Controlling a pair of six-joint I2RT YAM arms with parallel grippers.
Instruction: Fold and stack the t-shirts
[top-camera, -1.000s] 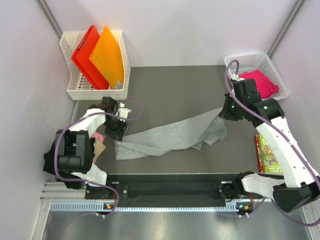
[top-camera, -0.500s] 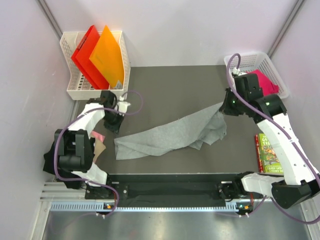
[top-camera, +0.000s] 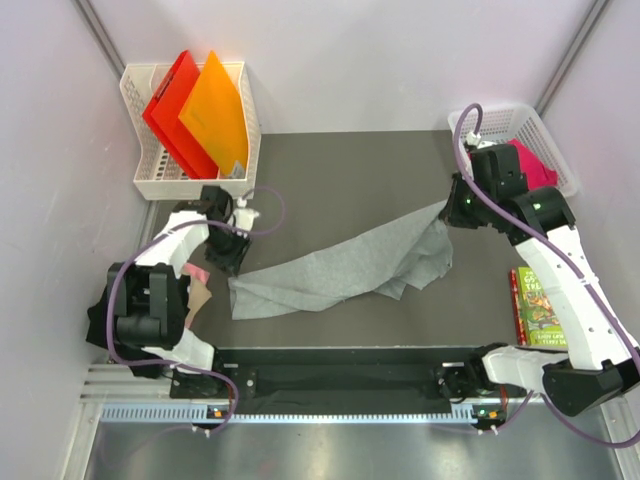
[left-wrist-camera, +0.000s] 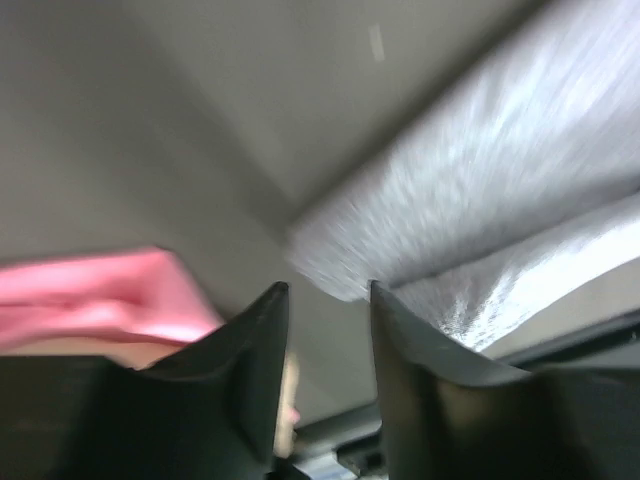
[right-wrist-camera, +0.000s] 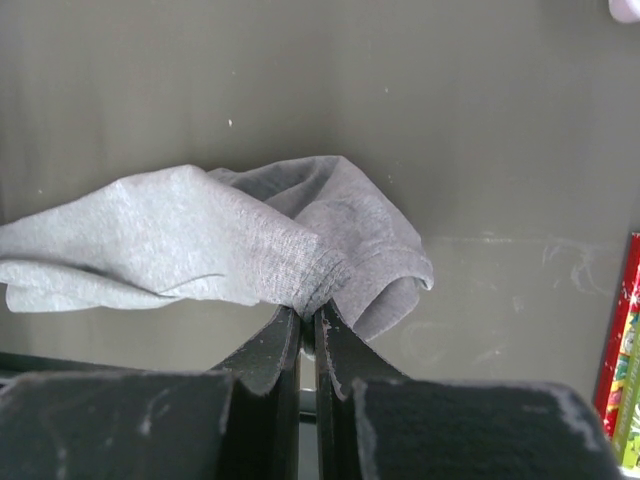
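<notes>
Right jaws pulled grey t-shirt (top-camera: 330, 268) corner rearward, clamped on it | left jaws apart, empty

soft cloth tee (top-camera: 340, 265), matt tbl (top-camera: 350, 170)

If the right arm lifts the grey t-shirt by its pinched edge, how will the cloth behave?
Probably floppy: the grey t-shirt drapes in soft folds from the right jaws. Likely light, since a small pinch of edge holds it. Its far end may drag on the table.
</notes>
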